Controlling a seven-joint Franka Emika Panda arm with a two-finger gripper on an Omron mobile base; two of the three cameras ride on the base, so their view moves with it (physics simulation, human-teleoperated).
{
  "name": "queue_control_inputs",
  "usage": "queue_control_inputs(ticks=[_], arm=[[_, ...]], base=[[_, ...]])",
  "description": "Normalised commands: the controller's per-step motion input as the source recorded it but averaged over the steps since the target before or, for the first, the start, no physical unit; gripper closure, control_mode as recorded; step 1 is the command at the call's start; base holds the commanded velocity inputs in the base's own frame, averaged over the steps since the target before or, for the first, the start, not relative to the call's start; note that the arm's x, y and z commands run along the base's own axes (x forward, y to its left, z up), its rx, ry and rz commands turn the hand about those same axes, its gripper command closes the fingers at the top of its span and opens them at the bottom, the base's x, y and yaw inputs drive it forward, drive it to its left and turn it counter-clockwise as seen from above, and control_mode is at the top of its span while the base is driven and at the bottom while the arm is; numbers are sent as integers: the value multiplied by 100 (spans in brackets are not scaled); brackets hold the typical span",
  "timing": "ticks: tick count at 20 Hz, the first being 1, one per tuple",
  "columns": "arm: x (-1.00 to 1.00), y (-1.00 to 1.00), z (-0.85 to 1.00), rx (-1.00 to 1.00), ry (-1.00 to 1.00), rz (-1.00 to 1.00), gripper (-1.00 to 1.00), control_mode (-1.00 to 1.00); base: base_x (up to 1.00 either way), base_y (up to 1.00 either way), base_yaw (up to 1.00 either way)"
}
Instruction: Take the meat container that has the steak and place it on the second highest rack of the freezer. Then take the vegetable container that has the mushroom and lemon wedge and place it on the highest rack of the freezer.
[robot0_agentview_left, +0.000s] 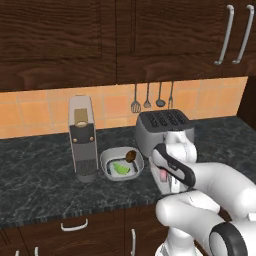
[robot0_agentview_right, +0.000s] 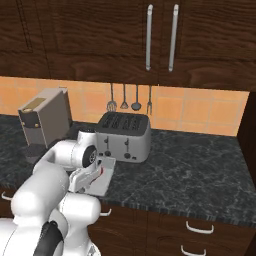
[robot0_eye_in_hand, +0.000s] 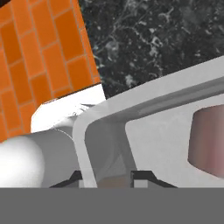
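Note:
The meat container is a white tray, and the red-pink steak lies in it at the right of the hand view. My gripper is still open around the tray's near wall, one fingertip outside it and the other inside. In the right base view the same meat container sits near the counter's front edge, partly behind my arm. The vegetable container stands left of it, holding the brown mushroom and the green lemon wedge. The freezer with its racks is out of view.
A tall coffee machine stands left of the vegetable container, and a grey toaster sits just behind the meat container. Utensils hang on the orange tiled wall. Dark cabinets hang above the black stone counter.

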Motion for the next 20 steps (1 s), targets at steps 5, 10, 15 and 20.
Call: queue_control_inputs(ticks=[5, 10, 15, 20], arm=[[-27, 0, 24, -22, -44, 0, 100, -100], [-33, 0, 77, -18, -62, 0, 100, -100], [-26, 0, 100, -12, -63, 5, 100, -100], [-22, 0, 100, -3, -60, 16, 100, -100]], base=[[0, 0, 0], [0, 0, 0], [0, 0, 0], [0, 0, 0]])
